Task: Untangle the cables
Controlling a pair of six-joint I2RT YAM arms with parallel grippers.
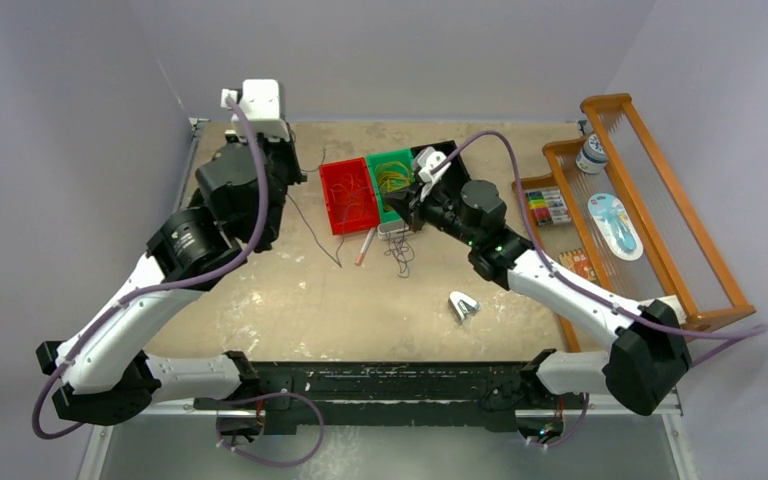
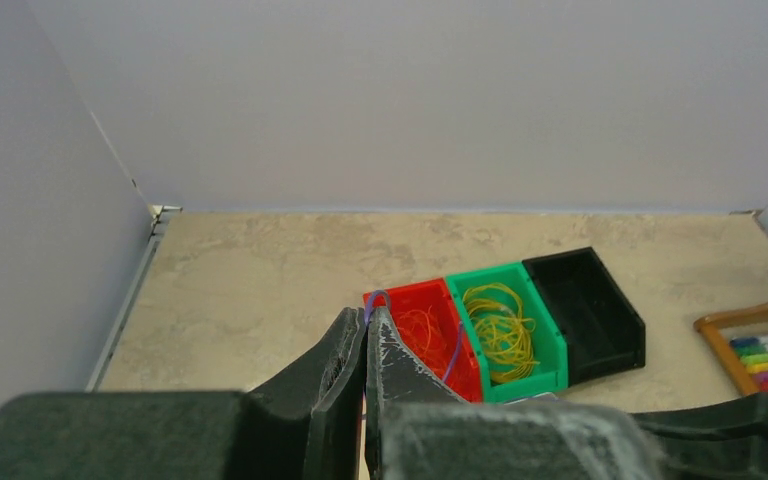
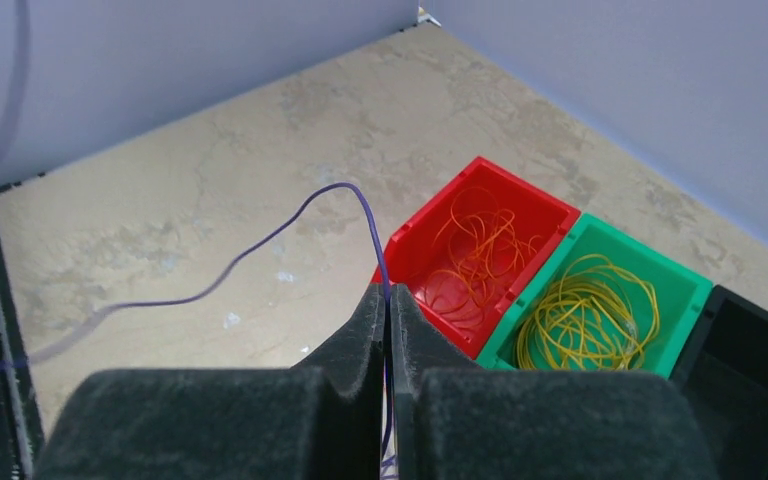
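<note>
Though the overhead view hides it, wrist views show left pincer (image 2: 366, 318) and right pincer (image 3: 388, 298) clamped tight on the purple cable (image 3: 260, 247).

Orange cables (image 3: 475, 255) are showing inside the red bin (image 3: 535, 205), yellow cables (image 3: 585, 315) inside the green bin (image 3: 650, 265) beside a black bin (image 3: 760, 340). A thin purple cable (image 3: 345, 185) is standing out against the mottled beige worktop (image 3: 210, 180).
</note>
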